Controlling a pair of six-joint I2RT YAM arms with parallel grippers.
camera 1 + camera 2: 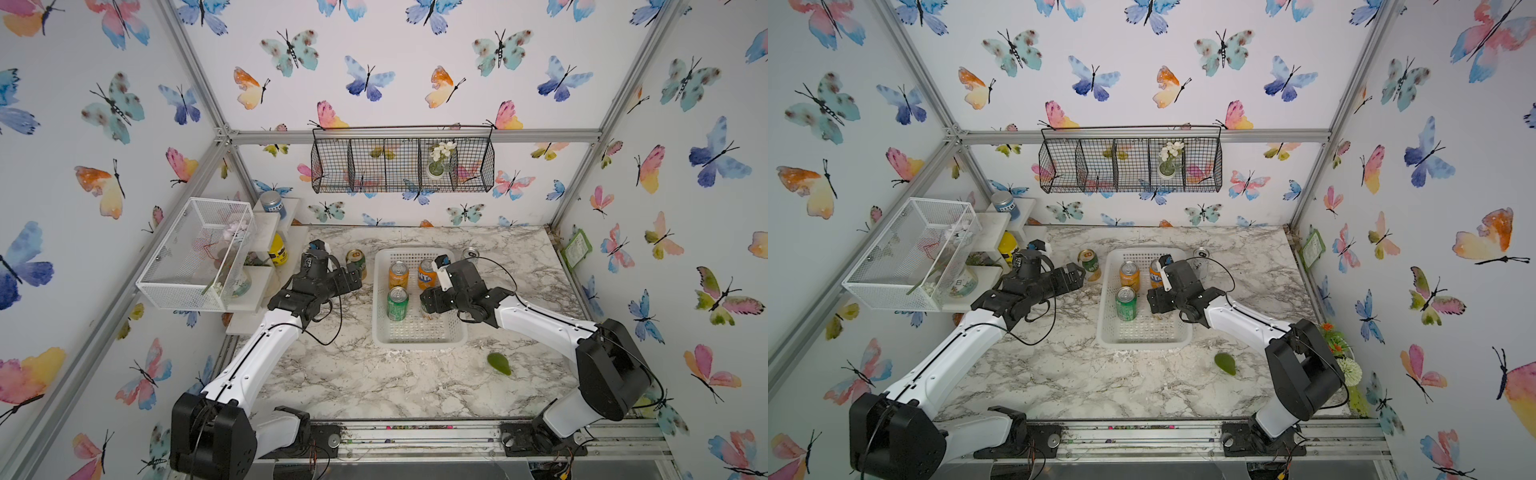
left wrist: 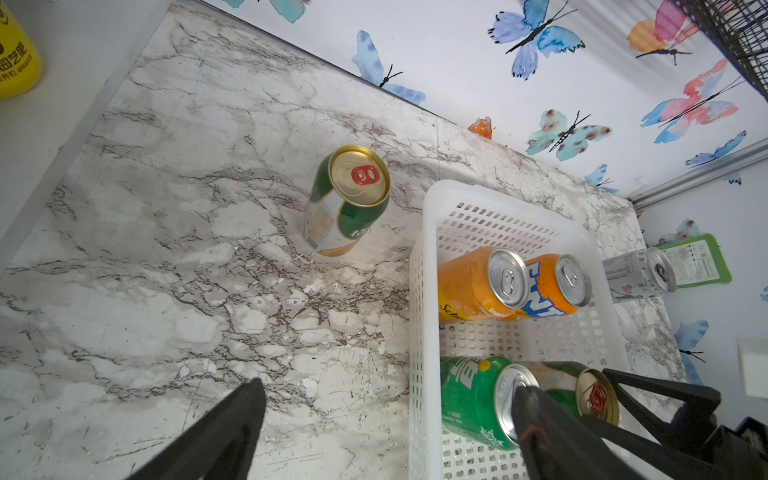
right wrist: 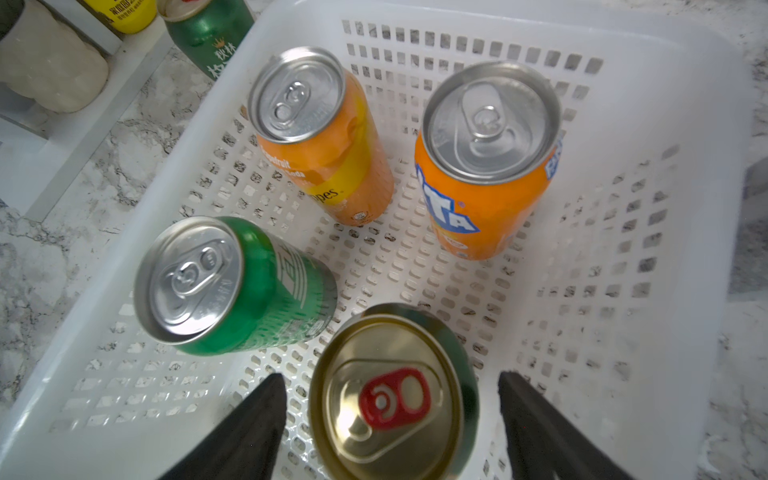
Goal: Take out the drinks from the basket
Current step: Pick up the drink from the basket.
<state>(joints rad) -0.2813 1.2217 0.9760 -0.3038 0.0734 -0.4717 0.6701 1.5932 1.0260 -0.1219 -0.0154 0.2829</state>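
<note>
Over the white basket point(image 1: 415, 343), with 12 o'clock at the back wall, the right claw point(image 3: 390, 376) hung spread wide. One finger stood on each side of a gold-topped dark green can point(image 3: 386, 415) at the basket's 3 o'clock side, and neither appeared to touch it. The left claw point(image 2: 390, 386) gaped empty above the marble table point(image 1: 374, 382) at the basket's 9 o'clock.

Three more drinks stood inside the basket: a bright green can point(image 1: 397, 304) at 9 o'clock and two orange cans point(image 1: 398, 274) point(image 1: 426, 274) near 12. Two were already out, a second dark green can point(image 1: 356, 262) at 10 o'clock and a silver can point(image 1: 470, 253) toward 2.

We judged the grasp about to begin. We would centre the can between the fingers and sink below its lip before clamping on the body. We would then lift straight up until the base cleared the flared rim, keeping off the bright green can close beside it.
</note>
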